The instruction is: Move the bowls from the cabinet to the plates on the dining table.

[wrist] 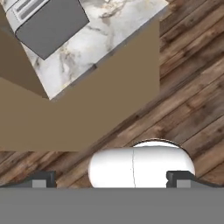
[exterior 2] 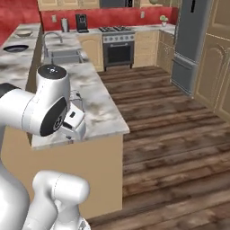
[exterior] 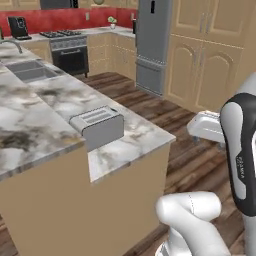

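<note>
In the hand view my gripper (wrist: pixel 111 179) is open, its fingertips (wrist: pixel 43 179) far apart with nothing between them. It points down at the wood floor (wrist: pixel 192 100) beside the corner of the marble counter (wrist: pixel 109 30). In the right base view a white plate (exterior 2: pixel 23 33) and a dark plate (exterior 2: pixel 15 48) lie on the raised marble dining table (exterior 2: pixel 13 72) at the far left, well beyond the hand (exterior 2: pixel 74 123). A bowl is partly in view at the top edge, in the wall cabinet. Of the wall cabinets (exterior 2: pixel 67 3) I see just the lower edge above the red wall.
A grey toaster (exterior: pixel 97 125) stands on the near end of the counter (exterior: pixel 145 137). A sink (exterior: pixel 30 70) is set further along it. A stove (exterior: pixel 70 52), a steel fridge (exterior: pixel 152 45) and tall beige arched-door cabinets (exterior: pixel 205 65) line the far walls. Open wood floor lies to the right (exterior 2: pixel 179 134).
</note>
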Controlling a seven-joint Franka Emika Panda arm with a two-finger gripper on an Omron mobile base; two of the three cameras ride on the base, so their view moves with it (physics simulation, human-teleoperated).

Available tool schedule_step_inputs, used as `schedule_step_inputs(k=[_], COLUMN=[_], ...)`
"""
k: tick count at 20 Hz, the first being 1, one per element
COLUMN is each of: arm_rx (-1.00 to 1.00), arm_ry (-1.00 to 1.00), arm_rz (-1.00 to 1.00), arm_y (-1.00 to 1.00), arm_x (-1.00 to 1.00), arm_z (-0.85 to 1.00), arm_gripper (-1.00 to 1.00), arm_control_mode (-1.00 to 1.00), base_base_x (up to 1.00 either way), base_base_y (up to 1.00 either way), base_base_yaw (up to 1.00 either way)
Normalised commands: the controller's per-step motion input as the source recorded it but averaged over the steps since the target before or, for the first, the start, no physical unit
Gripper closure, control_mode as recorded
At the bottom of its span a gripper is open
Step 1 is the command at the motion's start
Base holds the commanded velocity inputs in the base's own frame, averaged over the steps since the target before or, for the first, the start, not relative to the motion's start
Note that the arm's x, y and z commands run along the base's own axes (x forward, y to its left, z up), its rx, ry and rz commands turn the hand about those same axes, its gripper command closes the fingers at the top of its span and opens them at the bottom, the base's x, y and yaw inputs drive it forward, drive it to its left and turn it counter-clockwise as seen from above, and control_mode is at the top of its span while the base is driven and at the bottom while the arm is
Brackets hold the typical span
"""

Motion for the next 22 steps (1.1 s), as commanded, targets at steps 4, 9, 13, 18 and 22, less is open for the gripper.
schedule_step_inputs(k=[4,9,13,18,22], arm_rx=[0.0,0.0,0.0,0.0,0.0], arm_ry=[0.0,0.0,0.0,0.0,0.0], arm_rz=[0.0,0.0,0.0,0.0,0.0], arm_y=[0.0,0.0,0.0,0.0,0.0], arm_x=[0.0,0.0,0.0,0.0,0.0], arm_z=[0.0,0.0,0.0,0.0,0.0], arm_gripper=[-1.0,-1.0,-1.0,-1.0,-1.0], arm_control_mode=[1.0,1.0,1.0,1.0,1.0], base_base_x=[0.53,0.61,0.31,0.53,0.84], base_base_y=[-1.0,-1.0,-1.0,-1.0,-1.0], base_base_yaw=[0.41,0.42,0.4,0.44,0.44])
